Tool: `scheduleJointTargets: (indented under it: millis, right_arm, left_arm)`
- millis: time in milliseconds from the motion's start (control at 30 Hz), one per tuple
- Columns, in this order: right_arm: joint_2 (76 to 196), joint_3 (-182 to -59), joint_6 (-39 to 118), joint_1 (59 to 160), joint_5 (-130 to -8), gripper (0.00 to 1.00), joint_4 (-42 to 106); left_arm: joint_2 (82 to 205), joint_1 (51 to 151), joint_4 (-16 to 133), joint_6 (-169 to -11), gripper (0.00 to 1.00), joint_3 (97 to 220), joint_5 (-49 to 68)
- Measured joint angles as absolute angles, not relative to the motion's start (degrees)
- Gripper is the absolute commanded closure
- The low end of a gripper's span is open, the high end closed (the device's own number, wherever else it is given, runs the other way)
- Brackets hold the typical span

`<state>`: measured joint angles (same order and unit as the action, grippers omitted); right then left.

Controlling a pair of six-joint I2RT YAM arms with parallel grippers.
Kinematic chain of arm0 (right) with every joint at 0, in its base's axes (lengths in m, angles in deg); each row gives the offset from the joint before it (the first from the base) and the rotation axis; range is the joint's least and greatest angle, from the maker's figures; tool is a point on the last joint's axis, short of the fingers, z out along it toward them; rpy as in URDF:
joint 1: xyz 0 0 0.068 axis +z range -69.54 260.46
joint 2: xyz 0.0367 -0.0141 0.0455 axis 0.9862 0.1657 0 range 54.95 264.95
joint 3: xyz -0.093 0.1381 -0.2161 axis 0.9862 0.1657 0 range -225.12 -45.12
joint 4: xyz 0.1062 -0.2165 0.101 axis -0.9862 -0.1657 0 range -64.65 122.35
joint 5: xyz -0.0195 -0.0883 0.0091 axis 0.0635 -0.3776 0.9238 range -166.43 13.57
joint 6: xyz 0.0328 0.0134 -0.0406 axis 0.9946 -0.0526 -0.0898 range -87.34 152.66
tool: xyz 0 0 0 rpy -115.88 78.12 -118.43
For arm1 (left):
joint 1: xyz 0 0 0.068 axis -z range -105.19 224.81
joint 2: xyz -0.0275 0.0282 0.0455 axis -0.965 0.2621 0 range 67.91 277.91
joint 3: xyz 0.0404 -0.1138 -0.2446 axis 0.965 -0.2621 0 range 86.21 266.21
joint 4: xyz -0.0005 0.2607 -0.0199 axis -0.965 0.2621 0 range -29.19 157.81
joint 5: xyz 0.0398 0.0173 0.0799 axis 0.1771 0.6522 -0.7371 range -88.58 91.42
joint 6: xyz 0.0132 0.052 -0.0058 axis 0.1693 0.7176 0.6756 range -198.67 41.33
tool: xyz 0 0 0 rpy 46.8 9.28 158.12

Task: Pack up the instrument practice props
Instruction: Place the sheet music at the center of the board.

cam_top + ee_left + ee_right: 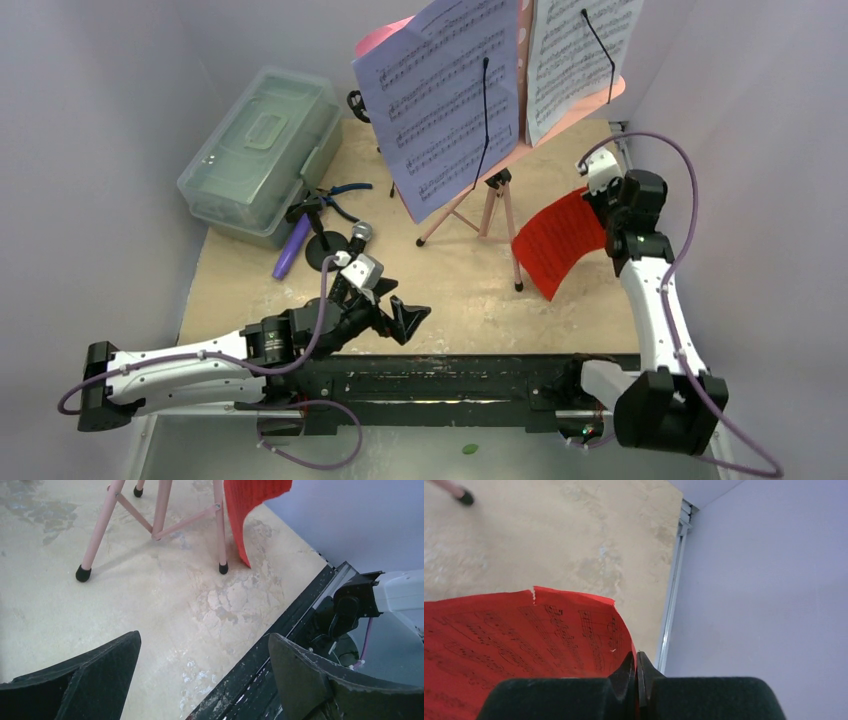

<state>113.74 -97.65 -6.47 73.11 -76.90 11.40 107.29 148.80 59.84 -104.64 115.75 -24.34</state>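
Red sheet-music page pinched between closed right hand fingers above tan table.
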Motion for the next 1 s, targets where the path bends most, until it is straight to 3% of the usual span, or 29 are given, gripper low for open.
scheduleJointTargets:
  millis: [233, 567, 667, 733, 833, 900, 1000]
  right_arm:
    - [132.3, -100.3, 6.4, 73.0, -80.9, 1.0, 30.3]
    - [156.6, -115.0, 18.4, 73.0, -86.2, 1.0, 39.2]
    - [161.6, -118.3, 19.4, 73.0, -87.9, 0.96, 41.4]
    - [164.7, -120.2, 19.9, 73.0, -88.8, 0.87, 42.4]
    - [168.8, -123.2, 20.6, 73.0, -90.0, 0.56, 43.1]
    - [170.9, -125.1, 21.4, 73.0, -90.8, 0.4, 43.1]
    - [171.3, -125.6, 22.3, 72.9, -92.0, 0.25, 42.6]
  left_arm:
    - [99.4, 148.8, 63.6, -107.8, 0.0, 110.9, -25.0]
    - [91.8, 148.8, 67.8, -110.2, 0.0, 109.7, -26.5]
    - [91.0, 148.8, 68.9, -110.7, 0.0, 109.7, -27.1]
    - [90.7, 148.8, 69.5, -110.9, 0.0, 109.7, -27.5]
    - [90.3, 148.8, 70.2, -111.1, 0.0, 109.7, -27.9]
    - [90.0, 148.8, 70.6, -111.1, 0.0, 109.7, -28.1]
    - [89.0, 148.8, 70.9, -111.1, 0.0, 109.7, -28.1]
